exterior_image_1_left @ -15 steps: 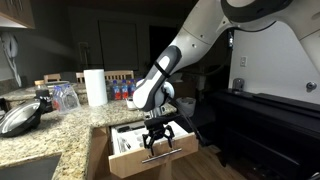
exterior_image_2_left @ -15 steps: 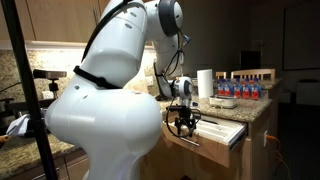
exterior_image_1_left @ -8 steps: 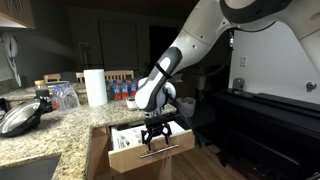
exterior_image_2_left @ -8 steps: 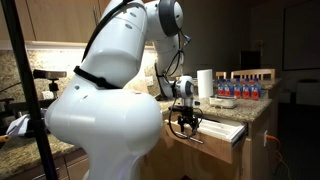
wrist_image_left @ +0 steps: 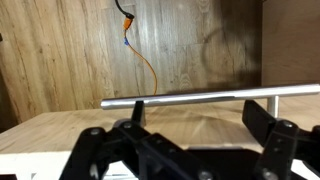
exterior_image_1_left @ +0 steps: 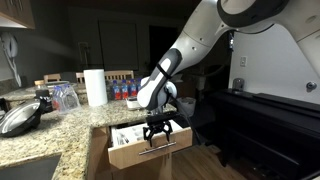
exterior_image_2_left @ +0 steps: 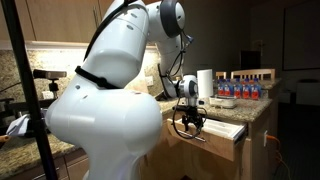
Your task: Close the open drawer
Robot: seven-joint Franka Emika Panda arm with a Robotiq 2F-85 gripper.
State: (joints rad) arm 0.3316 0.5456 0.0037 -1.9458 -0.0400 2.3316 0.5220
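The drawer [exterior_image_1_left: 128,155] is a light-brown wooden drawer that stands partly open below the granite counter, with a white organiser tray [exterior_image_1_left: 128,136] inside. It also shows in an exterior view [exterior_image_2_left: 226,133]. Its silver bar handle [wrist_image_left: 200,97] runs across the wrist view above the drawer's front face [wrist_image_left: 175,125]. My gripper [exterior_image_1_left: 157,133] is at the drawer front by the handle, and it shows in an exterior view [exterior_image_2_left: 190,122] too. In the wrist view the gripper [wrist_image_left: 190,152] is open, its black fingers spread wide on either side, holding nothing.
The granite counter [exterior_image_1_left: 60,128] carries a paper towel roll [exterior_image_1_left: 95,87], a row of bottles [exterior_image_1_left: 122,92], a glass jar [exterior_image_1_left: 65,96] and a pan lid [exterior_image_1_left: 20,119]. A black piano [exterior_image_1_left: 270,120] stands nearby. An orange cable [wrist_image_left: 140,55] lies on the wooden floor.
The drawer front has moved in toward the cabinet, and my gripper has moved with it, staying at the handle.
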